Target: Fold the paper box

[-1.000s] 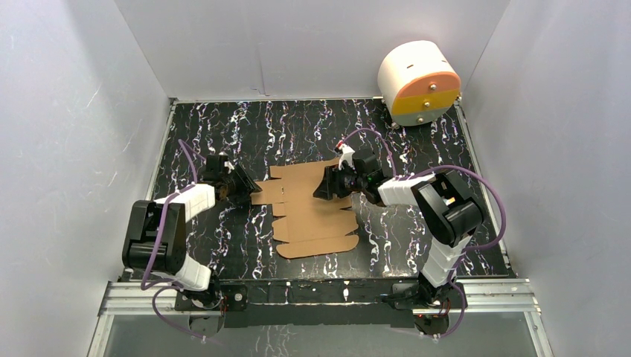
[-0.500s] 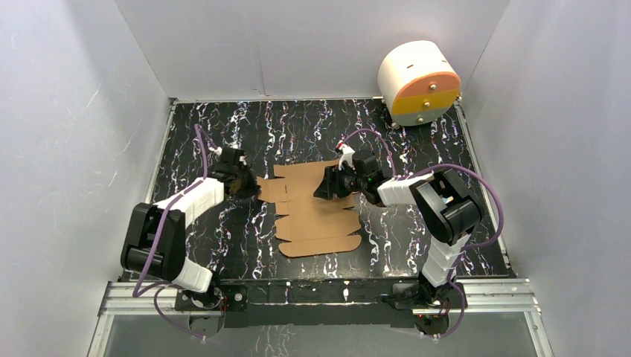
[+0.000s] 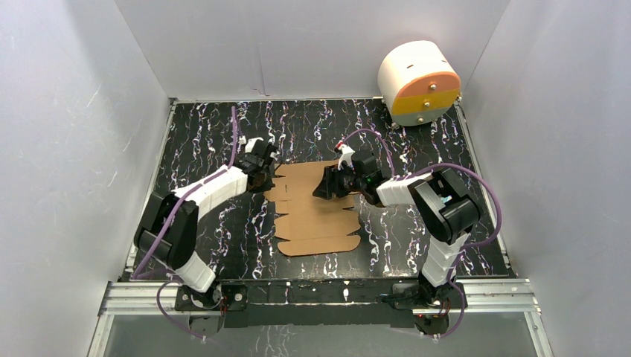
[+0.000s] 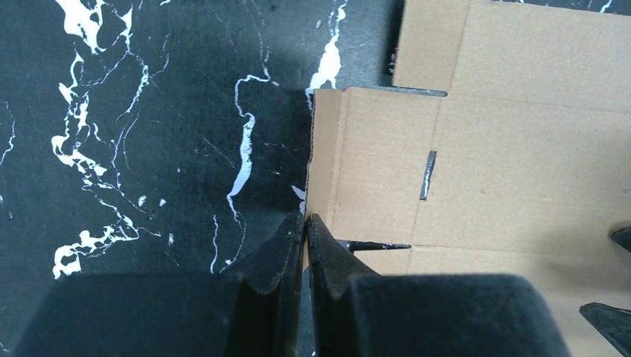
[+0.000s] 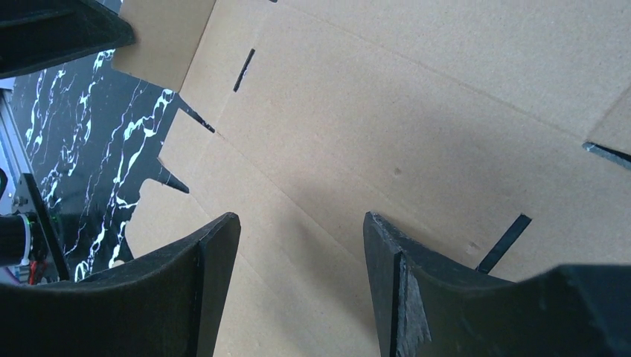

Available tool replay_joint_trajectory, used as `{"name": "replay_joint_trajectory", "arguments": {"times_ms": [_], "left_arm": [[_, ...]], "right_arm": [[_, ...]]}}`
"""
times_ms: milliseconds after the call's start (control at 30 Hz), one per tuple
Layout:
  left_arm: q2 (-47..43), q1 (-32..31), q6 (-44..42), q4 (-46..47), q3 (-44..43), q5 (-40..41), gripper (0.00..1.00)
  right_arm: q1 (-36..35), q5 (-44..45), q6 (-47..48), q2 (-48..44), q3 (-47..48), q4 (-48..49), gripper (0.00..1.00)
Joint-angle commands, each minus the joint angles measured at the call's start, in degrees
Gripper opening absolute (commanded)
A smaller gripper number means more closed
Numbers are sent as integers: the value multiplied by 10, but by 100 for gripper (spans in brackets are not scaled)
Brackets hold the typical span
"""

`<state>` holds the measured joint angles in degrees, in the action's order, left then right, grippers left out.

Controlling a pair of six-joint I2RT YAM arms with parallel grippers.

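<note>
The paper box (image 3: 316,219) is a flat brown die-cut cardboard sheet with flaps and slots, lying mid-table on the black marbled surface. My left gripper (image 3: 271,172) is at the sheet's far left flap. The left wrist view shows that gripper (image 4: 305,217) shut, with the flap's left edge (image 4: 310,149) pinched between the fingertips. My right gripper (image 3: 327,186) sits over the sheet's upper right part. In the right wrist view it (image 5: 301,223) stands open, its fingers apart just above the cardboard (image 5: 417,97) with nothing between them.
A white cylinder with an orange-and-yellow face (image 3: 418,82) stands at the back right corner. White walls close in the table on three sides. A metal rail (image 3: 320,294) runs along the near edge by the arm bases.
My left gripper moved right and toward the back onto the sheet's left flap and closed on its edge. The sheet's left edge shifted slightly right. The right arm stayed put.
</note>
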<state>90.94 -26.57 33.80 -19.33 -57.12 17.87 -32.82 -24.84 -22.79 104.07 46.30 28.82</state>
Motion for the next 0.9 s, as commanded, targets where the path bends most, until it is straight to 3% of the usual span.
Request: {"name": "replay_joint_trajectory", "arguments": {"times_ms": [0,233,867], "left_arm": [[22,-37,-10,-45,-46,77,4],[58,-88,-13,-83,-101,126,1],[116,-139,-11,-126,-177,175,0]], "right_arm": [[-6,6,-5,16,1,21,71],[-9,10,-7,20,2,24,70],[-11,11,-15,25,0,32,70]]}}
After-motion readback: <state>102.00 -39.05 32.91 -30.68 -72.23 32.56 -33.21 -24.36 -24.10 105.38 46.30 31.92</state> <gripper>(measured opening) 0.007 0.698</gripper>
